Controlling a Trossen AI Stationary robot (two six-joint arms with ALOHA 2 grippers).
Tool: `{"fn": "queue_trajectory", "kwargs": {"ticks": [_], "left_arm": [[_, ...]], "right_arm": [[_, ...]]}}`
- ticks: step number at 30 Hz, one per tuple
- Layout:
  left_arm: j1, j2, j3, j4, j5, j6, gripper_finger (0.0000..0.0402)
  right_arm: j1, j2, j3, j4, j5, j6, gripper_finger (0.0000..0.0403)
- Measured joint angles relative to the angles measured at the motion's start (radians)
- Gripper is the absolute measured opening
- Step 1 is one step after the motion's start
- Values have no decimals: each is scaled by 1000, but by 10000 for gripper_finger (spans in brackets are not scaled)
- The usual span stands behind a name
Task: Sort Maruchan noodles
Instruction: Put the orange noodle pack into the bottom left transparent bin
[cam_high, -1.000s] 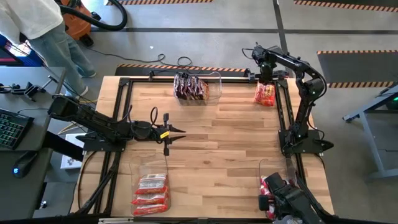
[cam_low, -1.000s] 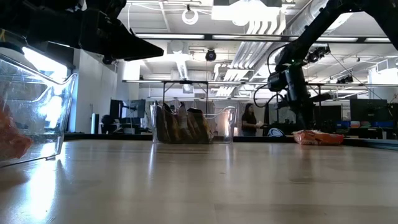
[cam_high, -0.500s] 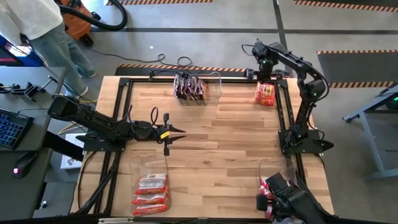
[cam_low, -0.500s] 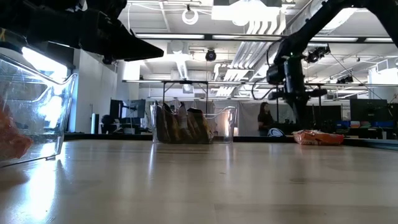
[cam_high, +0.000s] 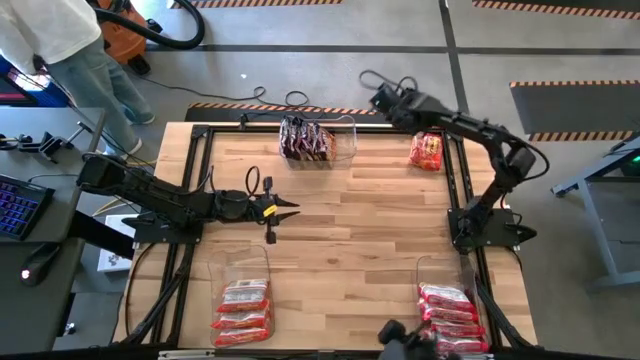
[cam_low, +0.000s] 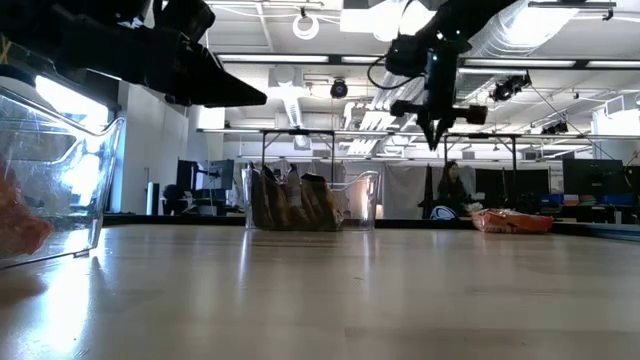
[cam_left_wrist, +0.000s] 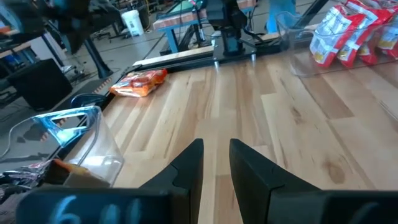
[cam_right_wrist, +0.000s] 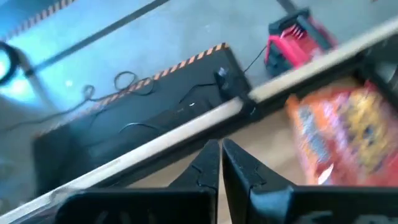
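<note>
The right gripper (cam_high: 381, 99) has swung up and away from the orange-red crinkly noodle packet (cam_high: 426, 151), now lying loose at one o'clock on the wooden tabletop (cam_high: 350, 230); its fingers are nearly closed and empty. That packet still needs picking up. The left gripper (cam_high: 283, 209) waits at nine o'clock, fingers narrowly parted. Dark packets fill the clear bin (cam_high: 318, 140) at twelve.

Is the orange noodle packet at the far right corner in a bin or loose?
Loose. The orange noodle packet lies flat on the bare table, no bin walls around it; the right gripper is off it.
</note>
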Motion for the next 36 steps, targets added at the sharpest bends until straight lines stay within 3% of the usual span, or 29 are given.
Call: {"fn": "queue_trajectory", "kwargs": {"ticks": [3, 7, 12, 17, 20, 27, 36], "left_arm": [[0, 0, 0, 0, 0, 0, 69], [-9, 0, 0, -3, 1, -6, 69], [-10, 0, 0, 14, 4, -6, 69], [-10, 0, 0, 14, 4, -20, 69], [-11, 0, 0, 12, 4, -41, 69], [-10, 0, 0, 6, 4, -34, 69], [-11, 0, 0, -4, 4, -43, 69]], "right_arm": [[64, 34, -36, 14, 54, 127, 0], [107, 83, -81, 1, 208, 273, 1], [146, 92, -99, 6, 263, 421, 1], [235, 99, -166, -9, 412, 803, 1], [237, 119, -207, -48, 410, 971, 1], [224, 203, -222, -319, 320, 1118, 1], [210, 284, -222, -277, 239, 1110, 1]]}}
